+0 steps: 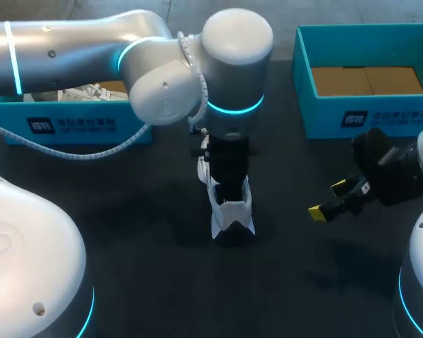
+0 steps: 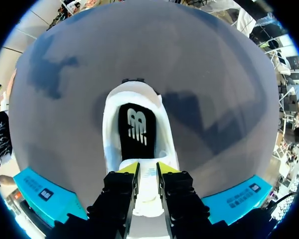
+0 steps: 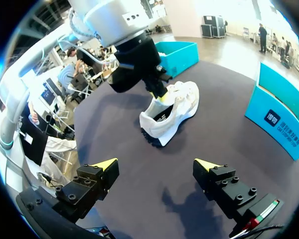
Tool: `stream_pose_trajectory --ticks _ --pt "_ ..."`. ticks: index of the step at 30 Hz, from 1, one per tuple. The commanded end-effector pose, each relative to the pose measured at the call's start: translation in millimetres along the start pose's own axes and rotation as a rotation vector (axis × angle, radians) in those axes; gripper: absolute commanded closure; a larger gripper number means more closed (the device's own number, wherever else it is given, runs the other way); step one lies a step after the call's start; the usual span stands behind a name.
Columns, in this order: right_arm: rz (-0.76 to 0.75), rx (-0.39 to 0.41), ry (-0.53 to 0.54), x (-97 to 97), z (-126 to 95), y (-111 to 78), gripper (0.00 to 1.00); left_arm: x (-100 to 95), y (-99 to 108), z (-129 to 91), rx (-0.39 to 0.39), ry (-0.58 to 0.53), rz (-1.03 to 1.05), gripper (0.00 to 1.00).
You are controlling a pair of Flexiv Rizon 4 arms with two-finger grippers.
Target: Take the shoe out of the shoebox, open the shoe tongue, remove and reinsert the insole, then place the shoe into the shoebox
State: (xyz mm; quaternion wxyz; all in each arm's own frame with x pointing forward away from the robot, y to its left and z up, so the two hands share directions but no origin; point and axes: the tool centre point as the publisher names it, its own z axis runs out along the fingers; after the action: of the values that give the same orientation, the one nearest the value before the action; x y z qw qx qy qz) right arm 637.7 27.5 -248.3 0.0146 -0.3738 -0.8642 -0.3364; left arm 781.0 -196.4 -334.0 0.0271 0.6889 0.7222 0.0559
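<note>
Centre frame: left gripper point(image 2: 147, 168) pinching tongue point(image 2: 148, 191) of white shoe point(image 1: 231, 211); right gripper point(image 1: 328, 199), lower right, spread and empty. Risk of slipping off tongue or tipping unbraced shoe.

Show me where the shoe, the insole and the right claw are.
shoe point(image 1: 233, 215): head view, on its white upper.
insole point(image 2: 137, 130): left wrist view, middle of its black surface inside the shoe.
right claw point(image 3: 155, 165): right wrist view, midway between its yellow tips.

Logo on black insole point(image 2: 127, 144), unreadable print on left box point(image 1: 77, 124), right box point(image 1: 324, 116)
</note>
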Motion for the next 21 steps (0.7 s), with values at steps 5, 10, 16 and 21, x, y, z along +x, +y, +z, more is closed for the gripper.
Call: stream_pose_trajectory --ticks 5,10,16,21 --pt "-0.001 -0.002 0.000 0.7 -0.6 -1.2 0.00 -9.0 18.7 -17.4 -0.031 -0.030 -0.056 0.75" --pt "-0.001 -0.002 0.000 0.7 -0.6 -1.2 0.00 -10.9 43.7 -15.0 -0.060 -0.028 -0.087 0.68" --pt "-0.001 -0.002 0.000 0.7 -0.6 -1.2 0.00 -17.2 48.5 0.1 -0.053 0.004 -0.084 0.69" --pt "-0.001 -0.002 0.000 0.7 -0.6 -1.2 0.00 -17.3 41.5 11.7 -0.026 0.029 -0.075 0.71"
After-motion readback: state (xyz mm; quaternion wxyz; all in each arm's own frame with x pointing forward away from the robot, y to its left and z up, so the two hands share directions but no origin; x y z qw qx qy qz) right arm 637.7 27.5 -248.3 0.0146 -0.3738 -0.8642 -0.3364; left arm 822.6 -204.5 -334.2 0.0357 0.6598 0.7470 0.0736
